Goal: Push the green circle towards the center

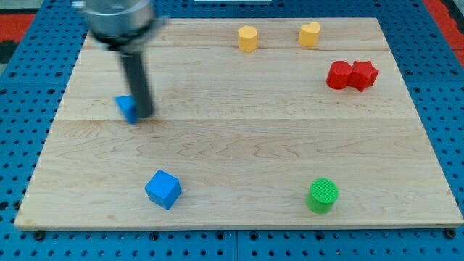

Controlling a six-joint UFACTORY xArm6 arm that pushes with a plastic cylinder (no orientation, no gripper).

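Wooden board [239, 145] on a blue pegboard surface, holding 7 small blocks and 1 pushing rod. My tip [143, 114] rests on the board at the left, touching or just beside a small blue block [127, 109] whose shape is partly hidden behind the rod; the rod has no jaws, so it grasps nothing and can only press sideways against what it meets. Green circle [322, 196]: a short upright cylinder, near edge of the board, right of the middle, well apart from my tip. It stands alone, with bare wood between it and the middle of the board, so a push from its near-right side would likely send it the right way. Blue cube [163, 189]: near-left, turned at an angle, between my tip and the near edge; it lies well to the near side of a direct path from my tip toward the green circle and should not need going around. Yellow block [248, 38] and second yellow block [309, 34]: far edge, right of the middle, apart from each other, exact shapes unclear. Red circle [338, 75] and red star [364, 75]: far right, touching each other. The 4 far blocks sit well away from the green circle and should not hinder the push.
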